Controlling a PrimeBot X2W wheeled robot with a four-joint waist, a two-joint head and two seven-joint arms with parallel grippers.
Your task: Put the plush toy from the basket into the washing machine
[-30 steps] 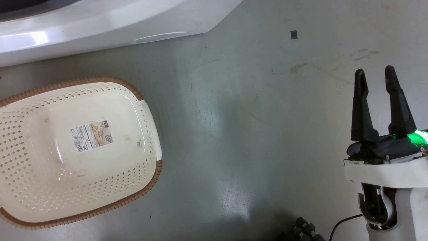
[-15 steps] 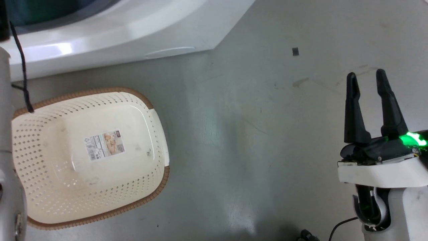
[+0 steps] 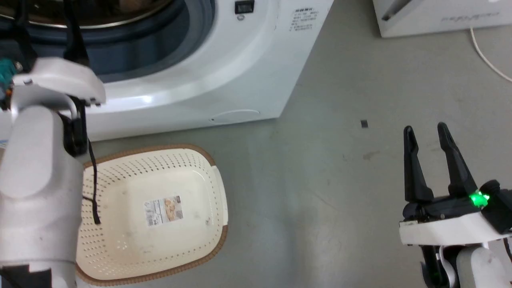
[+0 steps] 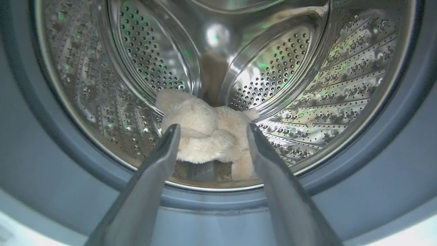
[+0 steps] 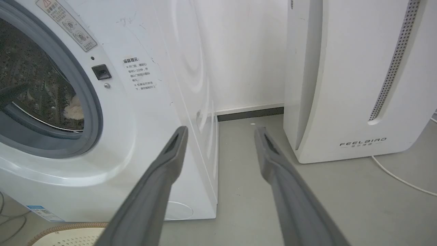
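The fluffy beige-cream plush toy lies slumped on the bottom of the shiny perforated steel drum inside the large white front-loading washing machine, just past the smooth grey rubber door seal. The left gripper points straight into the round opening with its two long dark fingers spread wide and released, nothing clamped between them; the toy sits beyond and between their tips. In the head view the pale, rounded left forearm rises from the lower left and its wrist reaches to the machine's mouth. The oval cream plastic basket, with diamond-perforated sides and a brown woven-look rim, stands on the matte grey floor just before the machine, bare but for a paper label on its bottom. The right gripper hovers well apart at the lower right, fingers upward and parted, holding nothing. Its wrist view faces the gap between the machine and a plain white slanted appliance marked FEELBIRD.
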